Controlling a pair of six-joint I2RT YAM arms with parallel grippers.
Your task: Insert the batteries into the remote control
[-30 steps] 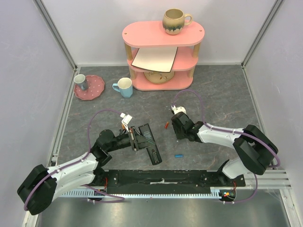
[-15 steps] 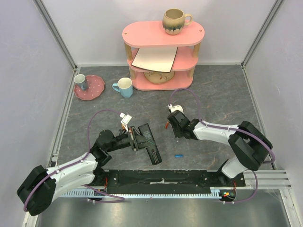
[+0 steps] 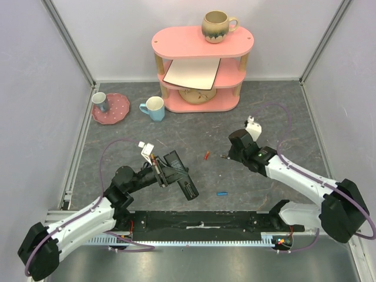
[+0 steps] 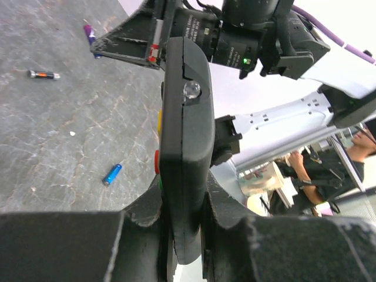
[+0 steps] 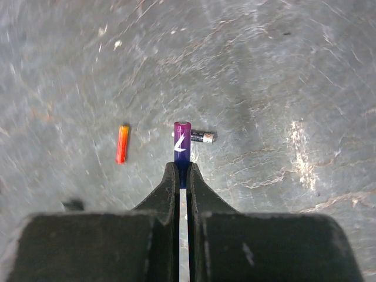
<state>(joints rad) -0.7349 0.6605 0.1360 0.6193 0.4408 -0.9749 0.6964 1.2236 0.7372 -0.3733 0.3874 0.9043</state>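
Note:
My left gripper (image 4: 183,200) is shut on the black remote control (image 4: 185,129), which stands on edge between the fingers and is lifted off the table (image 3: 187,188). In the right wrist view my right gripper (image 5: 182,171) is shut on a purple-blue battery (image 5: 182,141) that sticks out past the fingertips. A red-orange battery (image 5: 121,143) lies on the table to its left (image 3: 206,155). A blue battery (image 3: 222,192) lies nearer the arm bases (image 4: 111,174). A small dark battery (image 5: 203,137) lies just beyond the held one.
A pink three-tier shelf (image 3: 202,44) stands at the back with a mug (image 3: 217,26) on top. A spotted pink plate (image 3: 114,111) with a cup and a pale blue mug (image 3: 154,108) sit at the back left. White walls close in both sides.
The right gripper has closed on the purple-blue battery and drawn back to the right, away from the red-orange battery. The left arm has shifted the remote slightly left.

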